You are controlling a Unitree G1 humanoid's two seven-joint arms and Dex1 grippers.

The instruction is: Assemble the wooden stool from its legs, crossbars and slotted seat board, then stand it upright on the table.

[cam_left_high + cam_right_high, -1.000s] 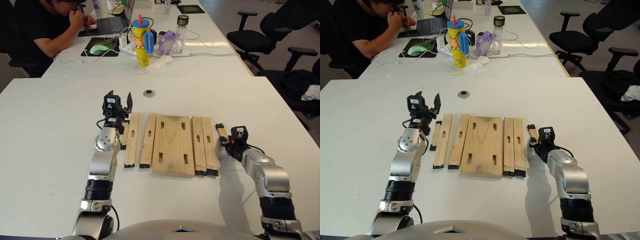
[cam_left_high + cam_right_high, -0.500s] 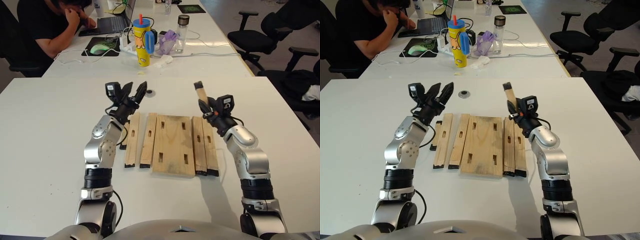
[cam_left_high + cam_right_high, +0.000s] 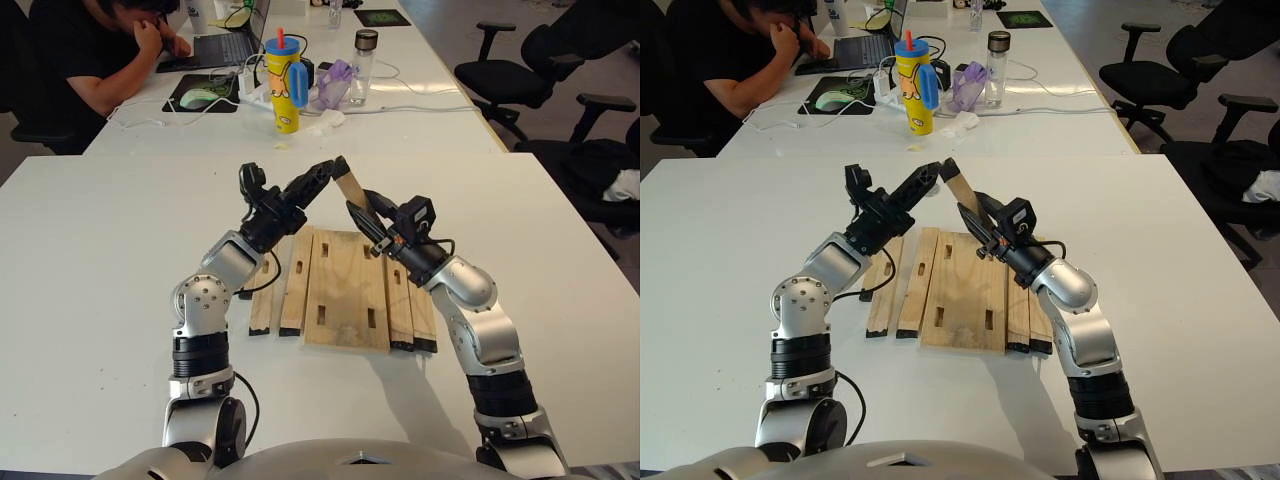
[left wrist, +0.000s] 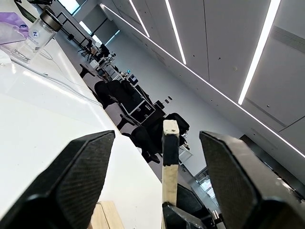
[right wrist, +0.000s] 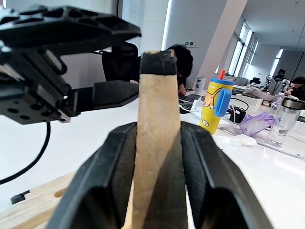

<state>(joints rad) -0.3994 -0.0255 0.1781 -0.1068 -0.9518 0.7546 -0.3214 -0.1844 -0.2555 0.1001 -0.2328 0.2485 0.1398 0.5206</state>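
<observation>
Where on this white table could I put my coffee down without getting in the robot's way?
The table is bare left of the left arm and right of the right arm, out to both edges. The middle is crowded: boards lie flat, and above them the right gripper holds a stick up to the open left gripper.

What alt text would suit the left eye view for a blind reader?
The right gripper holds a short wooden crossbar up over a white table, its tip beside the open left gripper. Below them the slotted seat board lies flat with legs on either side.
</observation>
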